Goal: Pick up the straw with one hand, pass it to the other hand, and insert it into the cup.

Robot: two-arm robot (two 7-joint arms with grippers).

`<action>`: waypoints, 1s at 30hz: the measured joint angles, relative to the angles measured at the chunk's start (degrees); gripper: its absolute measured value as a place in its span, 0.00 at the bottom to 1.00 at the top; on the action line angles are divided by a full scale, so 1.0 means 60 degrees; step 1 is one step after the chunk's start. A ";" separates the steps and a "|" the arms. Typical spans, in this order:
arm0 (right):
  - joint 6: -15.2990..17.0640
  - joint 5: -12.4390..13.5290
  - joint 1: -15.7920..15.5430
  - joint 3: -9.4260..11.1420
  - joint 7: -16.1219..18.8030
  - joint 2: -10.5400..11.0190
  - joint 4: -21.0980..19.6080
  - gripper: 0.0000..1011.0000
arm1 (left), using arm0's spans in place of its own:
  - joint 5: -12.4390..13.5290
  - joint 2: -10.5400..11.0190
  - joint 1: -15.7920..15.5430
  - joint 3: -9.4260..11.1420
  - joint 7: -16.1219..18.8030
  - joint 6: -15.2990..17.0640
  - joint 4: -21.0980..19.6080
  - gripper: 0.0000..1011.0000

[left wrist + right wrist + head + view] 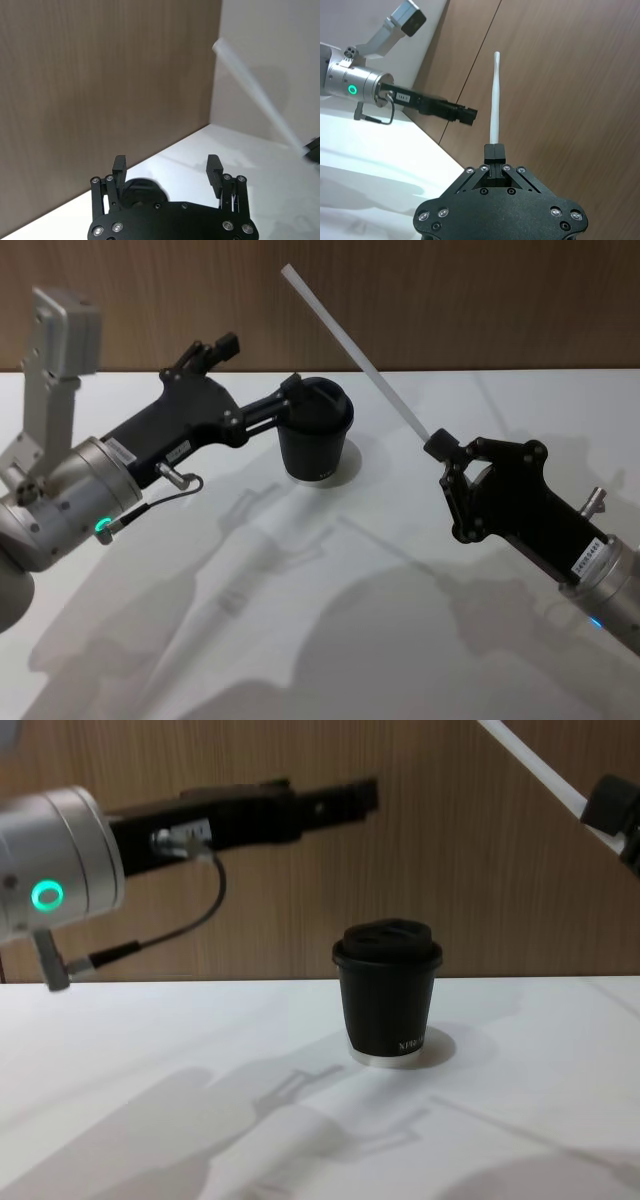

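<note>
Straw [355,350]: white-translucent plastic, smooth, with a slight gloss.
Cup [385,1010]: black paper, matt, with a white bottom rim.
Lid [388,942]: black plastic, smooth, with a faint sheen.
Left gripper [167,167]: matt black plates and fingers, hard-looking, with small bright metal screw heads.
Left arm [60,870]: silver metal cylinder with a satin finish.
Cable [190,925]: thin, with a smooth black sheath.
Right gripper [495,150]: matt black plates with shiny metal screw heads.
Table [330,590]: white, smooth and matt.
Wall [450,300]: brown panel with wood grain, matt.
</note>
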 joint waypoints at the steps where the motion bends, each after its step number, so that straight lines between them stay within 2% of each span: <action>1: -0.0005 0.0007 0.0002 -0.0001 0.0011 0.0003 -0.0002 0.00 | -0.0213 0.0015 -0.0015 -0.0039 -0.0173 0.0052 -0.0060 0.99; 5: -0.0015 0.0027 0.0002 -0.0003 0.0035 0.0011 -0.0006 0.00 | -0.0789 0.0069 -0.0051 -0.0140 -0.0628 0.0209 -0.0221 0.99; 7: -0.0020 0.0033 0.0002 -0.0003 0.0043 0.0014 -0.0007 0.00 | -0.1214 0.0115 -0.0074 -0.0210 -0.0935 0.0341 -0.0331 0.99; 10: -0.0023 0.0040 0.0002 -0.0003 0.0052 0.0017 -0.0007 0.00 | -0.1586 0.0171 -0.0086 -0.0274 -0.1251 0.0481 -0.0433 0.99; 11: -0.0024 0.0042 0.0002 -0.0003 0.0053 0.0018 -0.0007 0.00 | -0.1586 0.0171 -0.0086 -0.0274 -0.1251 0.0481 -0.0433 0.99; 12: -0.0025 0.0045 0.0002 -0.0003 0.0057 0.0018 -0.0007 0.00 | -0.1820 0.0205 -0.0092 -0.0306 -0.1428 0.0570 -0.0486 0.99; 14: -0.0027 0.0047 0.0002 -0.0003 0.0059 0.0020 -0.0007 0.00 | -0.2023 0.0240 -0.0093 -0.0332 -0.1586 0.0660 -0.0532 0.99; 17: -0.0029 0.0051 0.0002 -0.0003 0.0062 0.0022 -0.0007 0.00 | -0.2545 0.0342 -0.0093 -0.0390 -0.1995 0.0899 -0.0645 0.99; 21: -0.0032 0.0054 0.0002 -0.0003 0.0066 0.0026 -0.0007 0.00 | -0.2967 0.0428 -0.0079 -0.0425 -0.2318 0.1107 -0.0720 0.99; 24: -0.0034 0.0056 0.0001 -0.0002 0.0069 0.0028 -0.0006 0.00 | -0.3484 0.0516 -0.0058 -0.0454 -0.2673 0.1398 -0.0783 0.99; 30: -0.0037 0.0061 0.0001 -0.0002 0.0074 0.0031 -0.0006 0.00 | -0.4217 0.0567 0.0024 -0.0483 -0.2938 0.1838 -0.0832 0.99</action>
